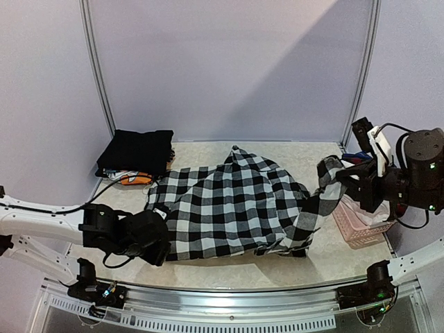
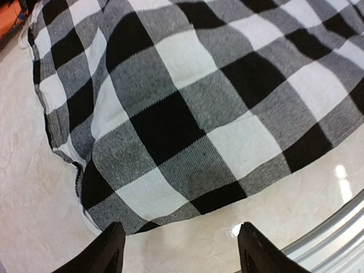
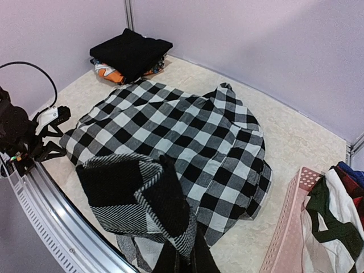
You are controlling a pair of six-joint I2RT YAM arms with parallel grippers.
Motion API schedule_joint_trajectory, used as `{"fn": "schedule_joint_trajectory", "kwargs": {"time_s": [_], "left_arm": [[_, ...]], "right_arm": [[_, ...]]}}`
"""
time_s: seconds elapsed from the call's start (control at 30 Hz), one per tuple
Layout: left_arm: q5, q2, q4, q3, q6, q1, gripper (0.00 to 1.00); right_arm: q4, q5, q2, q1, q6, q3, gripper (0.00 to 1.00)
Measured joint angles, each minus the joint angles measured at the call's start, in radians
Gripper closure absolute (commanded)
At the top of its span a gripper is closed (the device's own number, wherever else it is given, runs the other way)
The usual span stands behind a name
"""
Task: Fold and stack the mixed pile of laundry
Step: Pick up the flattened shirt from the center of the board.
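While the checked garment (image 1: 229,208) was spread on the surface (image 1: 326,257), its right edge was held lifted, clenched in the right claw (image 3: 183,257); the left claw (image 2: 179,250) was seen released beside the near hem. Light and limp, the cloth was judged best taken at corners.

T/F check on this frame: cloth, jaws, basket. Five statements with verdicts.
1. The checked garment lies spread on the table. True.
2. The right jaws are empty. False: they are shut on a lifted edge of the checked garment.
3. The left jaws are open, gripping nothing. True.
4. The black garment is in the pink basket. False: it lies folded at the table's back left, on orange printed pieces.
5. The pink basket is empty. False: clothes lie in it.
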Motion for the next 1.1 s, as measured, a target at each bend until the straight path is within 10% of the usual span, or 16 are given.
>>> {"fn": "schedule_joint_trajectory", "kwargs": {"time_s": [0.7, 1.1], "left_arm": [[-0.018, 0.403, -0.002, 0.069, 0.016, -0.062, 0.29], [0.014, 0.486, 0.080, 0.116, 0.111, 0.011, 1.00]], "right_arm": [[0.043, -0.077, -0.051, 0.000, 0.039, -0.151, 1.00], [0.029, -0.073, -0.101, 0.000, 0.064, -0.171, 1.00]]}}
